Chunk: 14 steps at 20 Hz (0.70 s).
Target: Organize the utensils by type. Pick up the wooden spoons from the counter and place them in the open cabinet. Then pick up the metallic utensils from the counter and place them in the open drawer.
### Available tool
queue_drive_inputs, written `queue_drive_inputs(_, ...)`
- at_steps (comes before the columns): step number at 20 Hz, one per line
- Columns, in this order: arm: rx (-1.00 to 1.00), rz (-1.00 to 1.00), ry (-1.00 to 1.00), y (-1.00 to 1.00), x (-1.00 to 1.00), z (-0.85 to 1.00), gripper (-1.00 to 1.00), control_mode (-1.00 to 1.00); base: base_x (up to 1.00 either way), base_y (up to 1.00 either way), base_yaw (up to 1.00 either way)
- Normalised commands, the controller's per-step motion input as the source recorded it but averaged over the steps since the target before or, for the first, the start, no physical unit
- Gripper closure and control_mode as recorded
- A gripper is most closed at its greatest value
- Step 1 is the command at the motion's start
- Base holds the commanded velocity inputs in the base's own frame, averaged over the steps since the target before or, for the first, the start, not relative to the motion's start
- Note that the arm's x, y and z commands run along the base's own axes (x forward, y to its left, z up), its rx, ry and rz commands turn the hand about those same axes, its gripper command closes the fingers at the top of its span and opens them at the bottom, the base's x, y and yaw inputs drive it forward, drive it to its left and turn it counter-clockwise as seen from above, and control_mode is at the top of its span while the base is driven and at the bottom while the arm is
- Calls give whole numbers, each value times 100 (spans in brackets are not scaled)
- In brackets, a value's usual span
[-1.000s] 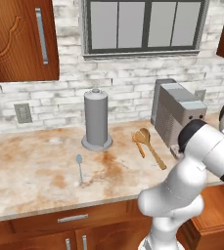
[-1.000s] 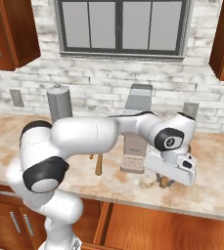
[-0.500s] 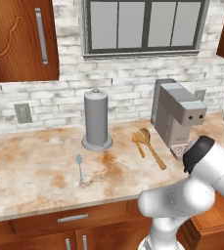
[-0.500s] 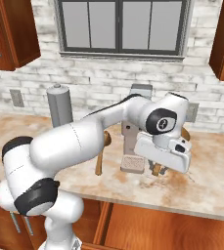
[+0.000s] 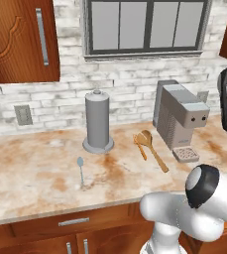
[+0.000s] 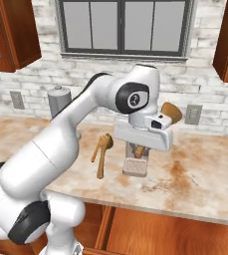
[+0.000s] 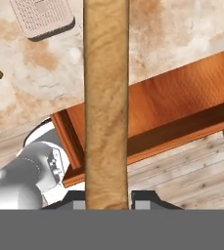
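Since a second ago the end effector is being raised off the tabletop: it was low beside the coffee machine, and in the right base view it is now being carried at the machine's front, well above the stone. A wooden spoon is being held, with the fingers being kept closed on its handle. The handle is being seen running straight up the hand view from between the tips, and the bowl is being seen sticking up past the hand in the right base view. The grip is being judged secure and the pick done. Transport to the cabinet is being started and placement is not yet done. Beneath the hand the open drawer is being looked into, but that is being reserved for metal. Other wooden spoons are being left lying on the tabletop between the paper towel holder and the coffee machine. The metal spoon is being left near the holder's base, untouched. Clearance from the coffee machine is being flagged as the risk during the swing.
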Motion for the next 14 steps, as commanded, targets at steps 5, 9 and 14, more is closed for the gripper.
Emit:
queue_drive_inputs(5, -10, 0, -1, 46, -12, 70, 100, -100, 0, 0, 0)
queue_drive_inputs(9, -4, 0, 0, 47, -1, 58, 100, -100, 0, 0, 0)
queue_drive_inputs(14, 0, 15, 4, 64, 0, 25, 100, -100, 0, 0, 0)
